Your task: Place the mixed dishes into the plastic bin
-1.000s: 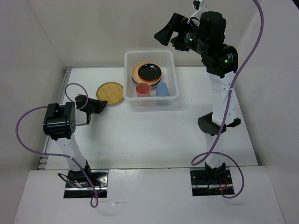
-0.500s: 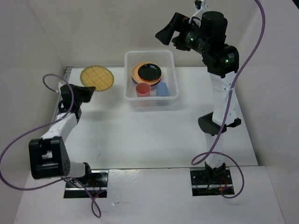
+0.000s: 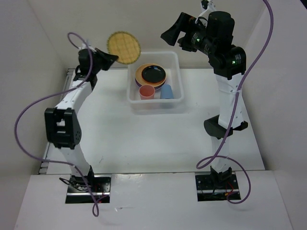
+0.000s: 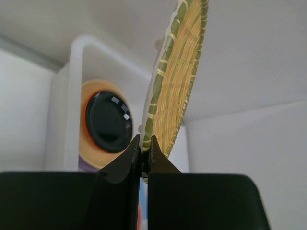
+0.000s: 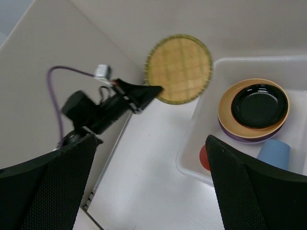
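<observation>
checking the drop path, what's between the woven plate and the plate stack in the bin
Only the plastic bin's rim lies between the woven plate and the plate stack, seen in the right wrist view.

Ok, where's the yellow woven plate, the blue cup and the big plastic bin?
woven plate [image 3: 124,48], top view, middle of its grid face.
blue cup [image 3: 166,91], top view, its top.
plastic bin [image 3: 158,106], top view, its near wall.

left jaws: clamped on woven plate [image 3: 124,48], aloft | bin [image 3: 156,104]: stacked plates [image 3: 152,73], pink cup [image 3: 147,91], blue cup [image 3: 166,91]
</observation>
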Robot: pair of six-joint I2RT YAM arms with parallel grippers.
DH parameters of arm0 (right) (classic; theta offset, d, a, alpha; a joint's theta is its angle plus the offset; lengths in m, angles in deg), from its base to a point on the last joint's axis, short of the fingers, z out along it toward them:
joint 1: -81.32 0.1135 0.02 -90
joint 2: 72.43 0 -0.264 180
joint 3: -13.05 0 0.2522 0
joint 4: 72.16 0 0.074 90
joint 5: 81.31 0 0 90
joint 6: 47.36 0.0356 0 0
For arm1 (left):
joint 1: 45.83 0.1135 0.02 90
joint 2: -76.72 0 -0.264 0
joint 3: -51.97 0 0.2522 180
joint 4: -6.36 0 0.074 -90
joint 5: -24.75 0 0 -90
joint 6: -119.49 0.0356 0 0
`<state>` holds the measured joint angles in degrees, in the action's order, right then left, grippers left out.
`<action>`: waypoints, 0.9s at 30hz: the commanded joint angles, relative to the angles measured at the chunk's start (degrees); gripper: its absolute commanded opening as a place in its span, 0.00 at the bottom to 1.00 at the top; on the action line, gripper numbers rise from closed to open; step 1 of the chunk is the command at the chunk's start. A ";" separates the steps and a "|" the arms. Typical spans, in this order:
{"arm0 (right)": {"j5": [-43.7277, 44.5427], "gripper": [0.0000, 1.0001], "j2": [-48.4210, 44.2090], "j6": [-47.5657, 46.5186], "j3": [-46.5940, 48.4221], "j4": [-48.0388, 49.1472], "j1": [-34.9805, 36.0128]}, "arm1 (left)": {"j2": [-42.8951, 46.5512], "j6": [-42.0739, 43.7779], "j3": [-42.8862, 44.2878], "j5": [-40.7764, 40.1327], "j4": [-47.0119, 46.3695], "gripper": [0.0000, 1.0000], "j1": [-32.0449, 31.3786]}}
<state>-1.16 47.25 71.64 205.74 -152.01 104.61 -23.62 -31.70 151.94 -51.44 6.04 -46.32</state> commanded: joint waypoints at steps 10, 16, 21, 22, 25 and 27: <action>1.58 0.99 -5.16 -1.48 0.80 -0.88 -0.44 | -33.30 11.17 40.05 1.93 23.91 0.00 -11.28; 1.58 0.99 -5.68 -1.48 0.80 -1.41 -0.44 | -59.54 14.87 89.04 0.79 51.49 0.00 -13.31; 2.11 0.99 -6.30 -1.48 0.80 -1.42 -0.44 | -63.90 12.76 91.63 1.76 55.20 0.00 -13.83; 2.63 0.99 -6.82 -1.48 0.80 -1.42 -0.44 | -63.15 12.76 92.37 2.97 54.70 0.04 -13.83; 2.64 0.99 -6.83 -1.48 0.80 -1.94 -0.44 | -65.16 12.23 92.22 2.98 56.19 0.12 -13.83; 2.64 0.99 -6.83 -1.48 0.80 -1.94 -0.44 | -65.16 12.23 93.16 2.98 56.19 0.20 -13.83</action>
<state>0.79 42.86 71.24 205.74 -153.34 104.52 -88.75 -19.13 241.40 -49.39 61.31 -59.92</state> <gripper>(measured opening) 0.987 0.183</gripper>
